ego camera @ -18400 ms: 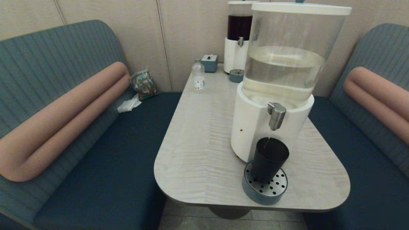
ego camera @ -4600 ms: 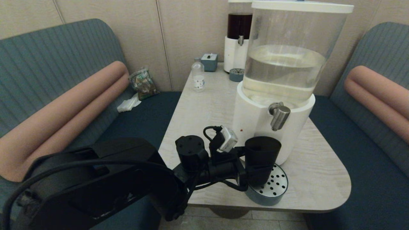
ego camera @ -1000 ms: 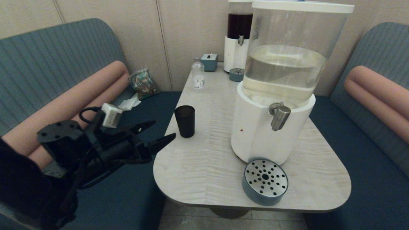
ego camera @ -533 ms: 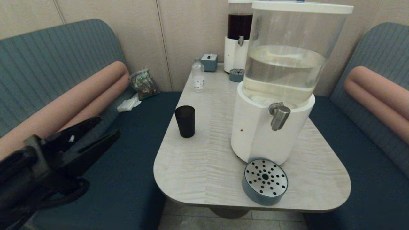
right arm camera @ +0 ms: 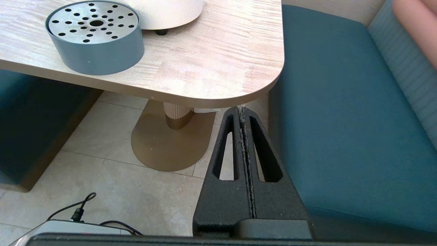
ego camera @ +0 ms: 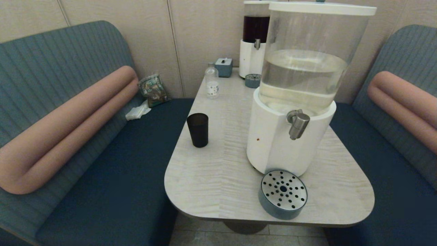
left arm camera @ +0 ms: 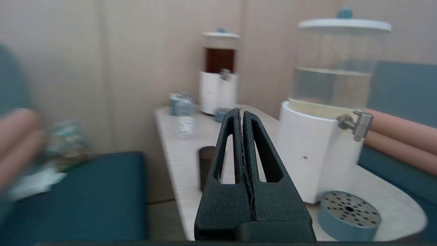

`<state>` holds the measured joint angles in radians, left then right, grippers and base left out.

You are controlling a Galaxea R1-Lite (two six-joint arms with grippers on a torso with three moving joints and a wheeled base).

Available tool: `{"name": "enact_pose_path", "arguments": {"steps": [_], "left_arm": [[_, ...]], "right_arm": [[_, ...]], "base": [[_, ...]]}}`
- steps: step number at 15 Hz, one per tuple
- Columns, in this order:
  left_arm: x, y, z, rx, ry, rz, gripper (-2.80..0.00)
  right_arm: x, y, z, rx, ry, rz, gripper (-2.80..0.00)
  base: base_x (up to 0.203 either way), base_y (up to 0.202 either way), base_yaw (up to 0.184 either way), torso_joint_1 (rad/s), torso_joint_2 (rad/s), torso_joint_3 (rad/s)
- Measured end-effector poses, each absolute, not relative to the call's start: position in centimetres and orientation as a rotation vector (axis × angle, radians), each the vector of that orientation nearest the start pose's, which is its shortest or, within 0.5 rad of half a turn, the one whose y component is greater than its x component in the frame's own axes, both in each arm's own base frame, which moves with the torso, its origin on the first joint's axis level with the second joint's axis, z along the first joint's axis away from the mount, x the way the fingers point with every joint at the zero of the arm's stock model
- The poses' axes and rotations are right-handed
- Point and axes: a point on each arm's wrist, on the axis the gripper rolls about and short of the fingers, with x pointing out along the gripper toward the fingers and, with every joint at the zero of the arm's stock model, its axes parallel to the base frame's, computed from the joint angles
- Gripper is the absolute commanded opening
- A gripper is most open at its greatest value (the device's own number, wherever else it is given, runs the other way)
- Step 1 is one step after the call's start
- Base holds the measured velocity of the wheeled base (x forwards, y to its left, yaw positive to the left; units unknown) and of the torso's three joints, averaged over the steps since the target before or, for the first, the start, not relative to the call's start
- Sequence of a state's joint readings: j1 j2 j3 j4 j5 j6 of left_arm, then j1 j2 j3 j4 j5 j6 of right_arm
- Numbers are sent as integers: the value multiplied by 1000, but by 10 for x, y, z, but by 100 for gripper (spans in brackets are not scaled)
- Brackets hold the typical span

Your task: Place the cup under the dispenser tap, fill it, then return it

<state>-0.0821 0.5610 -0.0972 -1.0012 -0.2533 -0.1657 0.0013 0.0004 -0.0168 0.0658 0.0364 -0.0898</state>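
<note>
The cup (ego camera: 197, 130) stands free near the table's (ego camera: 218, 177) left edge, well apart from the tap (ego camera: 297, 123); both grippers, left (left arm camera: 240, 114) and right (right arm camera: 241, 111), are pressed closed and empty, so a nudge from either arm could tip it off that edge.

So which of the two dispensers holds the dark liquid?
The far dispenser, the one by the wall at the table's back. Its tank is dark red-brown, while the near dispenser holds pale, nearly clear liquid.
</note>
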Motion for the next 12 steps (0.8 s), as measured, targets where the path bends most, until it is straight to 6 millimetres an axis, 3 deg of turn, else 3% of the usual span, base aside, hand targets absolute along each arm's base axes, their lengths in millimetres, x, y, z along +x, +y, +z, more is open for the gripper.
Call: {"name": "enact_pose_path", "arguments": {"steps": [5, 8, 12], "left_arm": [[-31, -5, 166, -97, -459, -298, -280], [-28, -3, 120, -89, -309, -135, -280], [-24, 2, 87, -47, -93, 68, -280]], "right_arm": [[-24, 1, 73, -89, 47, 40, -280], [-24, 1, 73, -89, 47, 40, -280], [-24, 1, 73, -89, 47, 40, -280]], "base": [[0, 0, 0, 0, 0, 0], [0, 0, 0, 0, 0, 0], [0, 0, 0, 0, 0, 0]]}}
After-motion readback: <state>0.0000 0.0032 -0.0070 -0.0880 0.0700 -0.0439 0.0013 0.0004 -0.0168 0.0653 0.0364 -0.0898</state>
